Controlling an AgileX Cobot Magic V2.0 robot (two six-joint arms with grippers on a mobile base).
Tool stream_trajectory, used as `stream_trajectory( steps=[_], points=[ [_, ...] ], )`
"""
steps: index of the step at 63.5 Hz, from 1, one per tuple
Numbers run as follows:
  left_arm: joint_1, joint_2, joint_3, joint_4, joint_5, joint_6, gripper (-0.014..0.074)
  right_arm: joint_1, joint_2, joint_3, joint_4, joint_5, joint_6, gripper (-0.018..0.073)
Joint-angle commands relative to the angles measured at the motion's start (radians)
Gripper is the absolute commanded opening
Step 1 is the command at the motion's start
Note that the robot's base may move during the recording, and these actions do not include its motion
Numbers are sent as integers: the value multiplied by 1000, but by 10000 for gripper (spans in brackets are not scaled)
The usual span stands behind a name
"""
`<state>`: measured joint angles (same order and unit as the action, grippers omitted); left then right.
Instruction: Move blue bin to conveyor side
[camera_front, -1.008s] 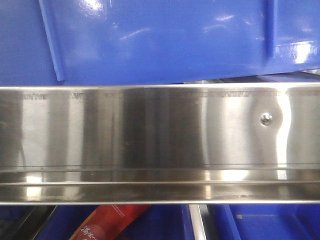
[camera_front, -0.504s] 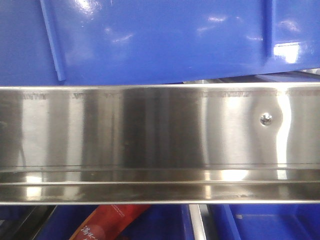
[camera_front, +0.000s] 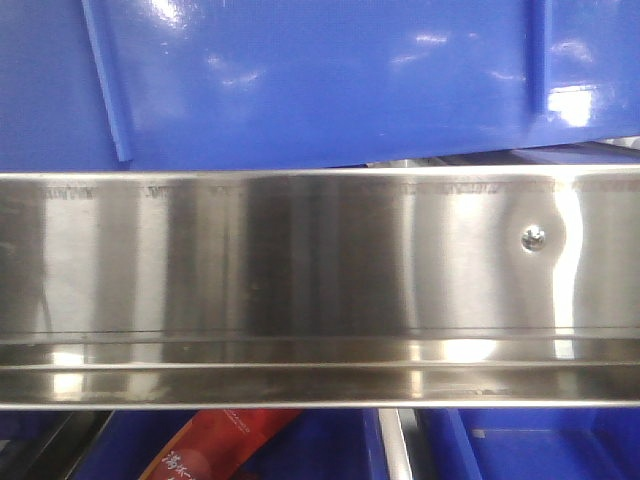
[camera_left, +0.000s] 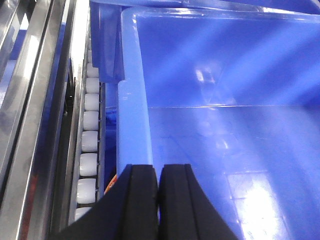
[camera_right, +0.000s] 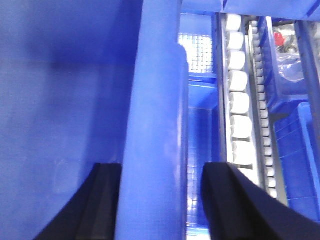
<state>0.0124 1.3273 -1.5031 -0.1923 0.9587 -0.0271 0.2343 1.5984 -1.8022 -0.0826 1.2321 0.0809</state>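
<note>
The blue bin fills the top of the front view, its bottom edge slanting up to the right above a steel rail. In the left wrist view my left gripper is shut, its black fingers pressed together over the inner edge of the bin's left rim; I see nothing held between them. In the right wrist view my right gripper is open and straddles the bin's thick right rim: the inner finger touches it and the outer finger stands apart. The conveyor is out of view.
A shiny steel rack rail crosses the front view. Lanes of white rollers run beside the bin. Below the rail are other blue bins and a red packet. A bin with bagged items sits far right.
The blue bin has shifted slightly in the front view, and its ribs and highlights have moved a little. The rail has not moved.
</note>
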Motion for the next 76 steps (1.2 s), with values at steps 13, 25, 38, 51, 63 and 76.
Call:
stream_trajectory(
  steps=[13,25,38,51,63,76],
  points=[
    [4,-2,-7,-5,-4,1,-8,-2,-37,-30,-49,-11,0,245],
    [4,-2,-7,-5,-4,1,-8,-2,-37,-41,-49,-11,-2,245],
    [4,-2,-7,-5,-4,1,-8,-2,-37,-41,-49,-11,-2,245],
    [4,-2,-7,-5,-4,1,-8,-2,-31,-41,-49,-11,-2,244],
    [4,-2,-7,-5,0,1,-8,-2,-15,-39,-49,-11,-2,244],
    [4,-2,-7,-5,15,1,-8,-2,-13,-39,-49,-11,-2,244]
  ],
)
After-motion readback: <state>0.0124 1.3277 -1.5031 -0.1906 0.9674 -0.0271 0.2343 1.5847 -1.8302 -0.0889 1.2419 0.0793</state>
